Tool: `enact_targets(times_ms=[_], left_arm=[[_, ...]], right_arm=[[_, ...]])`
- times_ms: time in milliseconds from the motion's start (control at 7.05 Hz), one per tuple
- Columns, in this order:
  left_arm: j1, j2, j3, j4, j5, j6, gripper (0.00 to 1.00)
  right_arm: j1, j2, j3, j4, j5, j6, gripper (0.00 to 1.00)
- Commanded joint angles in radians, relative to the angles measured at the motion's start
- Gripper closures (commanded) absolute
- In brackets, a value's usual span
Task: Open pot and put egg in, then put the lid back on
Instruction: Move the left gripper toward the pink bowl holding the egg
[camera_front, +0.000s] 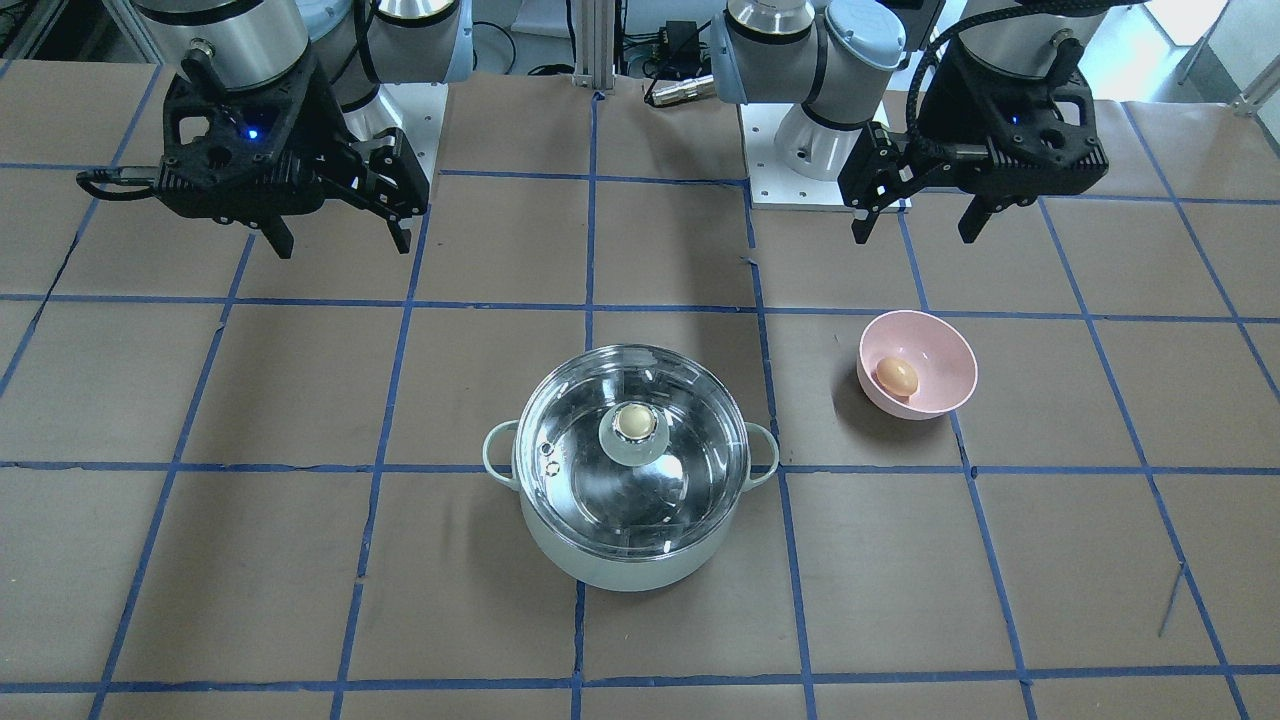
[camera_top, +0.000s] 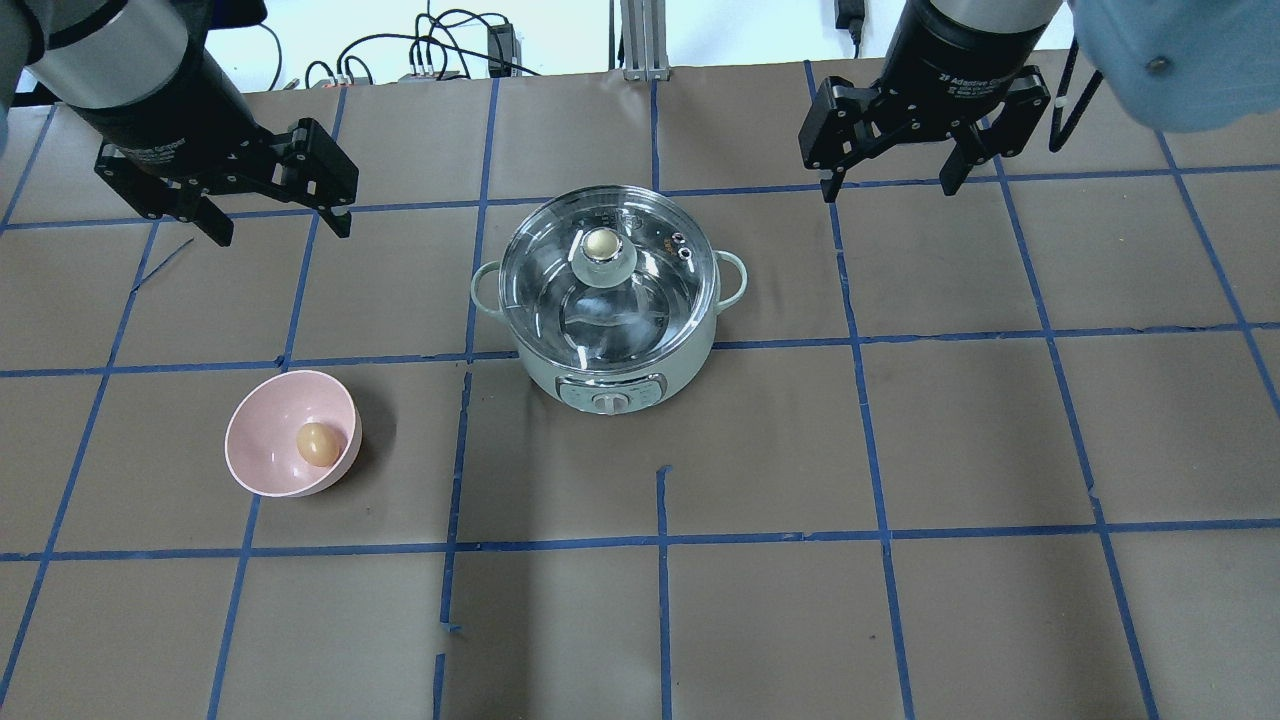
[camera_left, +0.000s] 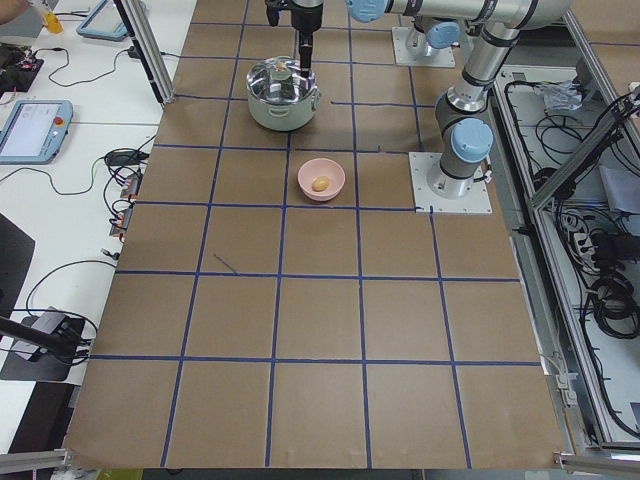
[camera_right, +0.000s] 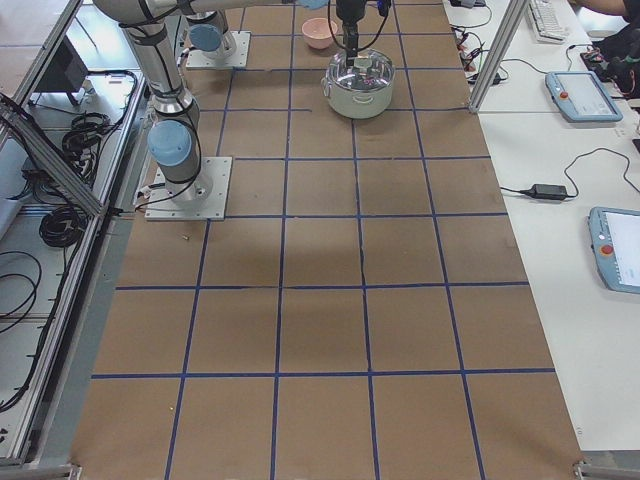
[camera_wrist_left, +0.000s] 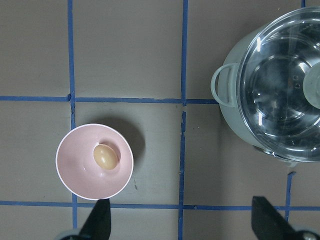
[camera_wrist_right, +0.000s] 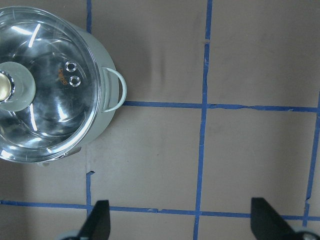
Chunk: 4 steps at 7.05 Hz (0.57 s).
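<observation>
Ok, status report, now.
Left tool open, right tool open, both empty, above table. Lid on pot, egg in pink bowl. Nothing between tools and pot.

We note pot (camera_top: 560, 378) at mid-table, lid (camera_top: 640, 300) seated on it. Egg (camera_top: 318, 443) lies in bowl (camera_top: 258, 440), left of pot and well apart. Left gripper (camera_top: 283, 230) hangs above table beyond bowl. Right gripper (camera_top: 889, 188) hangs right of pot, apart from it.
</observation>
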<state>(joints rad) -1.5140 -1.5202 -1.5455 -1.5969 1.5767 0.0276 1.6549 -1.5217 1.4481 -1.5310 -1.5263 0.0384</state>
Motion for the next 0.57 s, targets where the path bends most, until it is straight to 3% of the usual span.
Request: enact_targets(times_ms=[0, 425], left_arm=[[0.0, 0.0, -0.001, 0.0, -0.001, 0.0, 0.0], [0.0, 0.006, -0.001, 0.0, 0.002, 0.0, 0.0]], right_arm=[[0.0, 0.0, 0.0, 0.0, 0.0, 0.0, 0.0], [0.0, 0.0, 0.0, 0.0, 0.0, -0.002, 0.0]])
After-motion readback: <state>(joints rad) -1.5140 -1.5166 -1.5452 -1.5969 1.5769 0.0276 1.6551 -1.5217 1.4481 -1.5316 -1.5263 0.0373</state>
